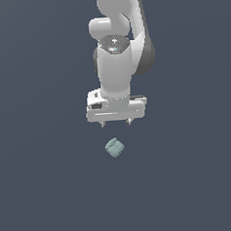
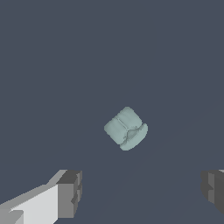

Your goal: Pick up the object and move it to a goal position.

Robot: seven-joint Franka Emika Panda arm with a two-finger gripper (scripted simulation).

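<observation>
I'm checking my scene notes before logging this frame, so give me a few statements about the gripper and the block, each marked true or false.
1. The gripper is open. True.
2. The block is held between the fingers. False: it lies apart from them, ungripped.
3. The block is pale teal-grey with rounded edges. True.
4. The block is wider than the gripper. False: it is much smaller.
5. A second block lies nearby. False: only one shows in either view.

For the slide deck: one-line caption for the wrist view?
Open gripper hovering apart from the small teal-grey block, fingers wide, nothing grasped.
</observation>
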